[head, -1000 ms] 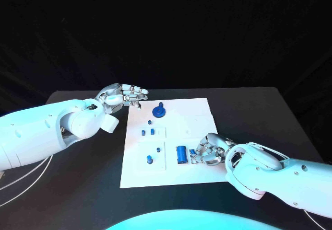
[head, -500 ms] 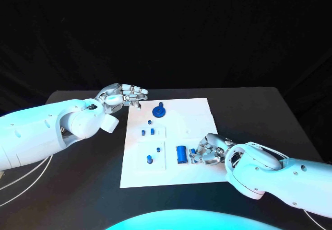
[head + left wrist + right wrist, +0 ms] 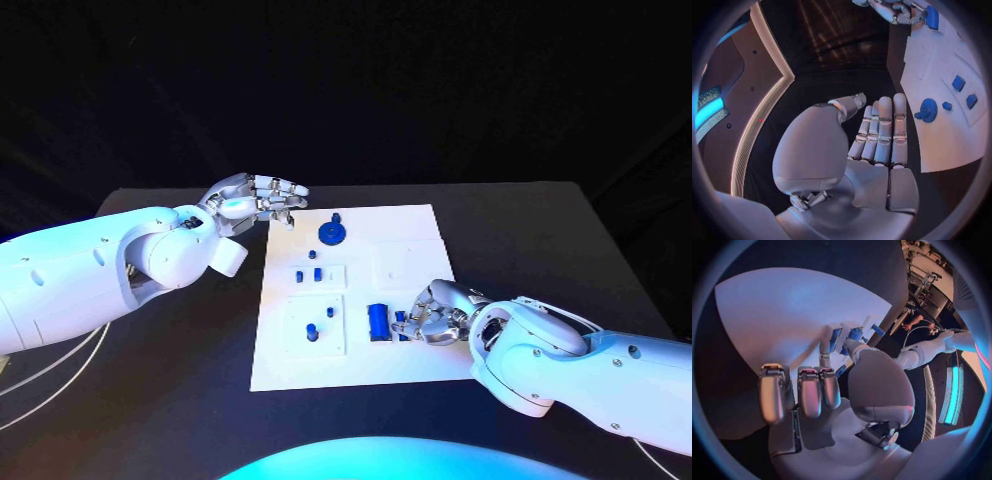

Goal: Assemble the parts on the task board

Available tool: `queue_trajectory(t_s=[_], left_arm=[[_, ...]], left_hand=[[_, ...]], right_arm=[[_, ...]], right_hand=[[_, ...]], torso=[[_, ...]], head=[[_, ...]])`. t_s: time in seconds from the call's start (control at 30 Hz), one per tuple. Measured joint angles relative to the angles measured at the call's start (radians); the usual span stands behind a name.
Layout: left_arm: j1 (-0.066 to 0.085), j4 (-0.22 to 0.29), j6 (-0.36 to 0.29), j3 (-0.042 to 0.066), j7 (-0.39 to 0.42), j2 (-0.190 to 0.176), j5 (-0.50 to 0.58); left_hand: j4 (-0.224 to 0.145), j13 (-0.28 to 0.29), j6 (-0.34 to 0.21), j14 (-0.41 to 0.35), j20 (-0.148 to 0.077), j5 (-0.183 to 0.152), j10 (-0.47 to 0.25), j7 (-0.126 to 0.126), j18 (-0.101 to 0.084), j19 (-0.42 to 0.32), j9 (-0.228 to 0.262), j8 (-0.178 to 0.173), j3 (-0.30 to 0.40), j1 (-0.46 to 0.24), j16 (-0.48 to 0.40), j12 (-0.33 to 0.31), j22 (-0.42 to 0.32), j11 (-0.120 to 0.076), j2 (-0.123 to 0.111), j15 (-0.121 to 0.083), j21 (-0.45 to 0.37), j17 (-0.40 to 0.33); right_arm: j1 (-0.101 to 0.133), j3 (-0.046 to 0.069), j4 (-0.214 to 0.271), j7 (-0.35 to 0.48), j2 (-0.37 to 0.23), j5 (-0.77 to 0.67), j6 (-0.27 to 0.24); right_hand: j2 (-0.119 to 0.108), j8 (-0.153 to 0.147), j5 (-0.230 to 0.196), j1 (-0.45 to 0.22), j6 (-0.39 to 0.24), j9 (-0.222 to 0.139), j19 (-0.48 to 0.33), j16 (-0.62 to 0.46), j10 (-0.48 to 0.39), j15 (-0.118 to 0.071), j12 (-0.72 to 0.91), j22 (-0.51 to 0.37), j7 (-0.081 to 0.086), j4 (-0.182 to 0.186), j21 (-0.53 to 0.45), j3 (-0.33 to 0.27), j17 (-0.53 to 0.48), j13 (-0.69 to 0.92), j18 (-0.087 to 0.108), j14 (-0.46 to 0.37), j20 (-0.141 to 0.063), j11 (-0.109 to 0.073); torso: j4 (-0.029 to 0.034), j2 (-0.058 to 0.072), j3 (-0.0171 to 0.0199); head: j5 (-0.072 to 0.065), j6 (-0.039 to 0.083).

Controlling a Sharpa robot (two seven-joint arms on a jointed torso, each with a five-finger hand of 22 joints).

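The white task board point(image 3: 353, 355) lies in the middle of the black table. My right hand point(image 3: 437, 315) is over its near right part, fingertips on either side of a small blue part point(image 3: 401, 318) beside a larger blue block point(image 3: 378, 320). The right wrist view has the thumb and a finger on either side of that small blue part point(image 3: 856, 333). My left hand point(image 3: 261, 199) hovers off the board's far left corner, fingers straight, holding nothing; the left wrist view looks down its flat palm point(image 3: 879, 145). A round blue part with a knob point(image 3: 332, 234) stands at the board's far end.
Small blue parts point(image 3: 307, 273) stand in a raised white square left of centre. Two more point(image 3: 320, 324) stand in the near-left square. An empty raised square point(image 3: 405, 264) lies right of centre. Black table surrounds the board, with dark cloth behind it.
The right hand has crept slightly over the small part beside the blue block. The left hand has stayed where it was.
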Motion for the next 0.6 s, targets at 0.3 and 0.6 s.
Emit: queue_trajectory(t_s=[0.3,0.6], left_arm=[[0.000,0.000,0.000,0.000,0.000,-0.001,0.001],[0.000,-0.003,0.000,0.000,-0.001,0.000,0.001]], left_hand=[[0.000,0.000,0.000,0.000,0.000,0.000,0.000,0.000,0.000,0.000,0.000,0.000,0.000,0.000,0.000,0.000,0.000,0.000,0.000,0.000,0.000,-0.001],[0.000,-0.001,0.000,0.000,0.000,0.000,0.000,0.000,0.000,0.000,0.000,0.000,0.000,0.000,0.000,0.000,-0.001,0.000,0.000,0.000,0.000,-0.001]], right_arm=[[0.000,0.000,0.006,0.009,-0.015,-0.001,-0.001],[0.002,0.000,0.003,0.048,-0.043,0.001,0.000]], right_hand=[[0.000,0.000,0.015,0.000,0.000,0.000,0.000,0.000,0.000,0.000,0.000,0.000,0.000,0.000,-0.002,-0.001,0.000,0.000,0.000,0.000,0.000,0.000],[-0.024,0.004,-0.093,0.134,-0.008,0.000,0.000,0.000,0.000,0.000,-0.006,0.000,0.008,-0.029,-0.011,-0.033,0.000,0.001,0.000,0.000,0.000,0.000]], torso=[[-0.0005,0.000,0.0007],[-0.0011,0.000,0.0009]], head=[[0.000,-0.001],[0.000,0.000]])
